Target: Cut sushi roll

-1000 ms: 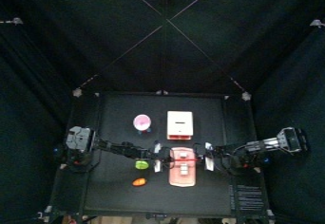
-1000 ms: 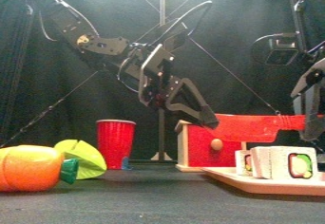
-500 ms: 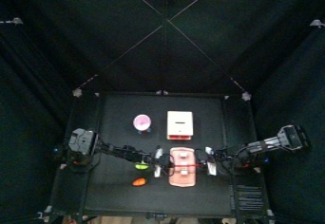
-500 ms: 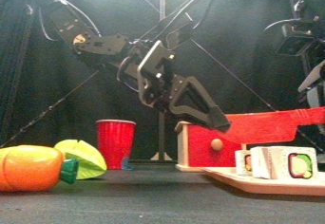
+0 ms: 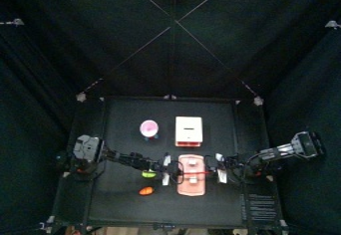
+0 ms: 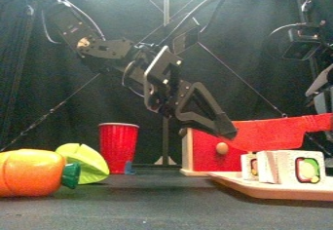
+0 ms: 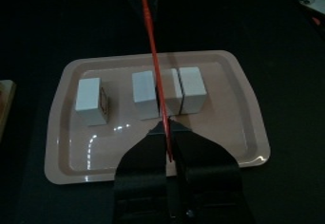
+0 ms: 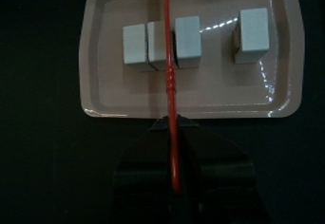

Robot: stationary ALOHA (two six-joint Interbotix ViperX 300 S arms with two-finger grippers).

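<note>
The tray (image 7: 76, 152) under the claw (image 7: 172, 150) looks like glossy, smooth pink plastic, catching light. The red knife (image 7: 151, 47) looks plastic. The table (image 7: 32, 19) is matt black.

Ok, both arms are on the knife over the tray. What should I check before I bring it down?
1. Left pincer shut on the red knife: ok.
2. Right pincer shut on the same knife: ok.
3. Blade lies across the tray, over the sushi pieces: ok.
4. Blade lined up on the seam between two adjoining pieces: ok in both wrist views.
5. Gap between blade edge and the pieces' tops: cannot tell.
6. Red cup stands away from the tray: ok.
</note>
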